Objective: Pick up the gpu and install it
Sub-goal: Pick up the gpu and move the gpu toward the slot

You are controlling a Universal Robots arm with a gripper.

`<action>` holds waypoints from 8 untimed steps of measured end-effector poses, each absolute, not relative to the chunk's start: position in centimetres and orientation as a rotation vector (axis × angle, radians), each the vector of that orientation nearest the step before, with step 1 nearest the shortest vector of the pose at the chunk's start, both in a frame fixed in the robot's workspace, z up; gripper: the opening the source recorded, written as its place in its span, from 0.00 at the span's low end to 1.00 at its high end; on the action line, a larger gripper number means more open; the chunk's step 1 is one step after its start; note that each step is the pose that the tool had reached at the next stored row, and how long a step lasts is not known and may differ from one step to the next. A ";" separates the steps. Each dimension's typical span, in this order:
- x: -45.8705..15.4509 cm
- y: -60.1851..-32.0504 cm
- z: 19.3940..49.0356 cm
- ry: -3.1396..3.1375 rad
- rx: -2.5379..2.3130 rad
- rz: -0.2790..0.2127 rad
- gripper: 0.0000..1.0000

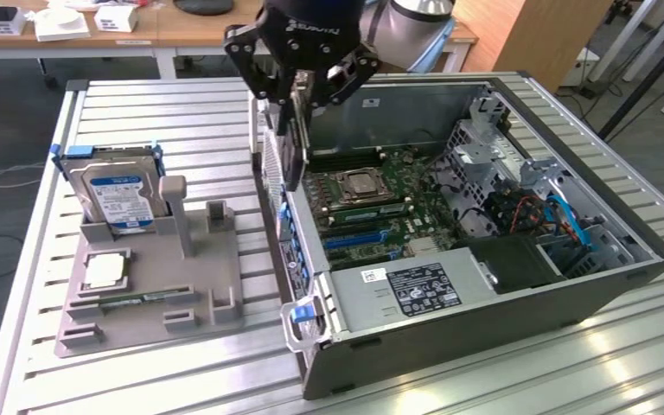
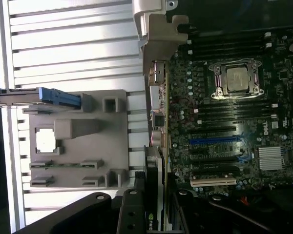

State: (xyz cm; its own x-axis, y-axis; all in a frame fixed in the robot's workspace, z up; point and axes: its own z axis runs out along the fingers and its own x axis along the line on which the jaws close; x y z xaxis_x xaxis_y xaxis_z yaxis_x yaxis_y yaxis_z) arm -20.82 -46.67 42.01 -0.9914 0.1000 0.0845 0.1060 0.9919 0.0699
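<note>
Grey metal slats of the table (image 1: 482,380) are carrying everything. Nearest, the open computer case (image 1: 482,311) is lying on its side, its power supply (image 1: 418,290) facing up at the front. Toward the exterior view's left, a grey holder (image 1: 211,285) is standing just beside the case, carrying a memory stick (image 1: 136,300), a processor chip (image 1: 104,270) and, farther back, an upright hard drive (image 1: 118,194). Beyond the power supply, the motherboard (image 1: 390,216) is showing its processor socket (image 1: 355,186). Farther back, the gripper (image 1: 300,91) is clamping the gpu (image 1: 295,151) from above. The card is hanging on edge over the case's rear wall, beside the motherboard; whether it is touching the case I cannot tell.
</note>
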 end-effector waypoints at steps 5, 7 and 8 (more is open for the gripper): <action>-18.4 -46.7 42.2 -3.031 -0.159 -0.111 0.27; -17.5 -46.7 42.2 -3.024 -0.158 -0.110 0.27; -17.1 -46.7 42.2 -3.020 -0.159 -0.110 0.27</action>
State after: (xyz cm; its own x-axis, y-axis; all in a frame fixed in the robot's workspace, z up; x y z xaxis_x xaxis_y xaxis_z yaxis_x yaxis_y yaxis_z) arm -17.11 -46.67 42.22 -0.9879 0.1001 0.1185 0.1084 0.9919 0.0661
